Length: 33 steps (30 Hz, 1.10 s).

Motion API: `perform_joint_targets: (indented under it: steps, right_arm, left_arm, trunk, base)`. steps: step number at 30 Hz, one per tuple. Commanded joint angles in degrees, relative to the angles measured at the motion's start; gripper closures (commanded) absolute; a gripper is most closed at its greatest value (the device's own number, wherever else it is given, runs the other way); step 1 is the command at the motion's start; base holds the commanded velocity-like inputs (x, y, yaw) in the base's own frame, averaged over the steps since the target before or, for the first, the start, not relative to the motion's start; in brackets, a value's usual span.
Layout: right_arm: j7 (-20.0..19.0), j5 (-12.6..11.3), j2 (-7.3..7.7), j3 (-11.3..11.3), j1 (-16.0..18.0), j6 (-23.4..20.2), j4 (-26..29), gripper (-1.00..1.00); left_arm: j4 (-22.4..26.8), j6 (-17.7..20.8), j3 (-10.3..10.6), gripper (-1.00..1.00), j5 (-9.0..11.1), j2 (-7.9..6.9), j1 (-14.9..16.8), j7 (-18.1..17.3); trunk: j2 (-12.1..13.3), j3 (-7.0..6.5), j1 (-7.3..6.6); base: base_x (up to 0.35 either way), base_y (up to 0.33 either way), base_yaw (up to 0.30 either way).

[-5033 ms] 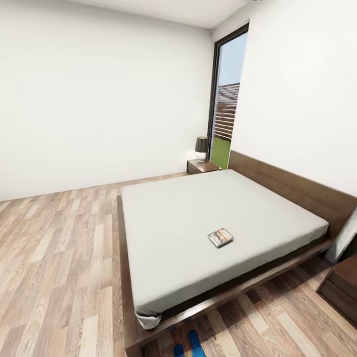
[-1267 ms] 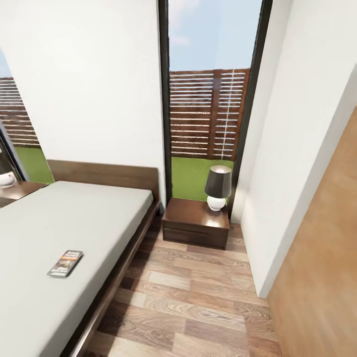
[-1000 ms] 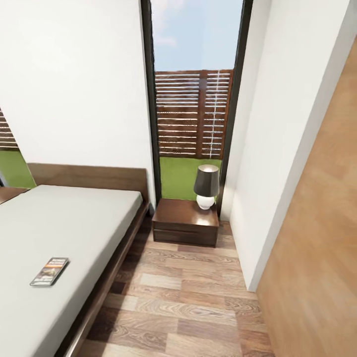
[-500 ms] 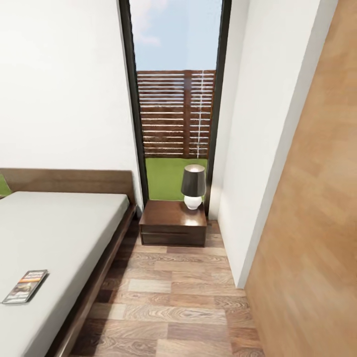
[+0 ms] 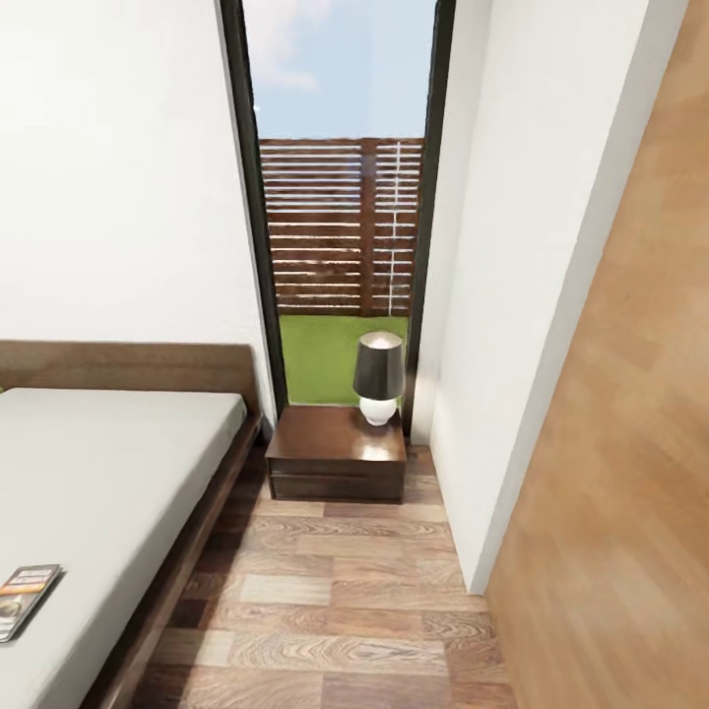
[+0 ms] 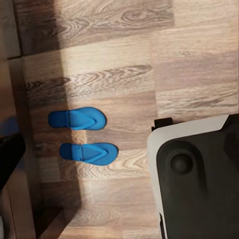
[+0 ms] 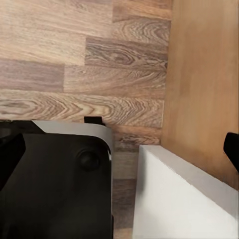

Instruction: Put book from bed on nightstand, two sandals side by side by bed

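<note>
Nightstand point(image 5: 335, 461) with lamp point(image 5: 378, 389) beside bed point(image 5: 108, 473)

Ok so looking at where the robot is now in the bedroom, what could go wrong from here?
The book lies at the head view's left edge on the bed, so a reach from here may be poorly seen. The lamp takes one back corner of the nightstand; a careless placement could knock it. The two sandals lie on the floor close to the robot's base, which might roll over them.

Blue sandals point(image 6: 82, 134), dark-brown nightstand point(image 5: 337, 465), pale grey bed point(image 5: 98, 473)
</note>
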<state>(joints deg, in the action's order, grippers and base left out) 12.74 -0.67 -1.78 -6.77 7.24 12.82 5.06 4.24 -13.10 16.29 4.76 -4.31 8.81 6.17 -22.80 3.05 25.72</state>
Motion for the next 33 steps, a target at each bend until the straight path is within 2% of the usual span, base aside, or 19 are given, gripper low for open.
perform_joint_targets:
  steps: [1, 17, 33]
  right_arm:
    - [0.4, -0.1, -0.02, -0.4, 0.1, 0.1, -0.1, -1.0]
    - [0.4, -0.1, -0.07, -0.4, 0.1, 0.0, 0.0, -1.0]
    - [0.4, -0.1, -0.15, -0.5, 0.1, 0.1, 0.0, -1.0]
  left_arm:
    - [0.0, -0.2, 0.5, -1.0, 0.5, -0.01, 0.0, 0.2]
    - [0.0, -0.2, 0.5, -1.0, 0.5, 0.01, 0.0, 0.2]
    - [0.0, -0.2, 0.5, -1.0, 0.4, 0.19, 0.1, 0.2]
  trunk:
    - [-0.1, 0.13, 0.06]
    - [-0.1, 0.13, 0.06]
    - [-0.1, 0.13, 0.06]
  base:
    - [0.268, -0.019, -0.001]
    - [0.288, 0.087, 0.028]
    - [0.287, 0.011, 0.233]
